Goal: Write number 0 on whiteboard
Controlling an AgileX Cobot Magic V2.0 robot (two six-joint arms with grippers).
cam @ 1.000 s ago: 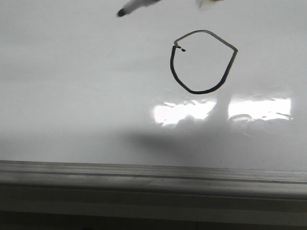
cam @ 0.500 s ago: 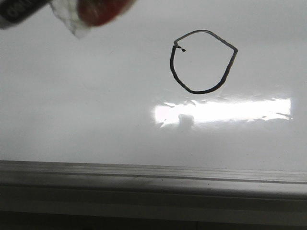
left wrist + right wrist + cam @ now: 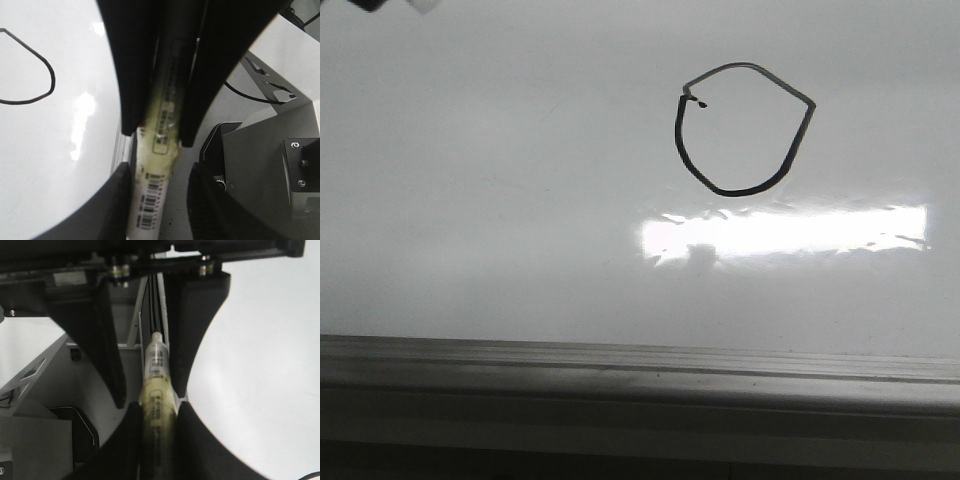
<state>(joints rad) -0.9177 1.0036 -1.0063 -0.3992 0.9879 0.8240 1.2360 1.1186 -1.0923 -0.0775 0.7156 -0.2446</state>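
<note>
Now that the marker has drawn away past the whiteboard's (image 3: 470, 200) far left corner, both grippers, left gripper (image 3: 156, 137) and right gripper (image 3: 150, 405), clamp the same marker (image 3: 155, 190), and the number 0 (image 3: 742, 130) sits closed near the far edge, so writing looks finished.

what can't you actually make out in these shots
- Marker tip: left wrist view, hidden between the left gripper fingers.
- Marker's other end: right wrist view, cut off by the bottom edge.
- Dark shape: front view, cropped at the top corner.
- Number 0: left wrist view, cut by the edge.
</note>
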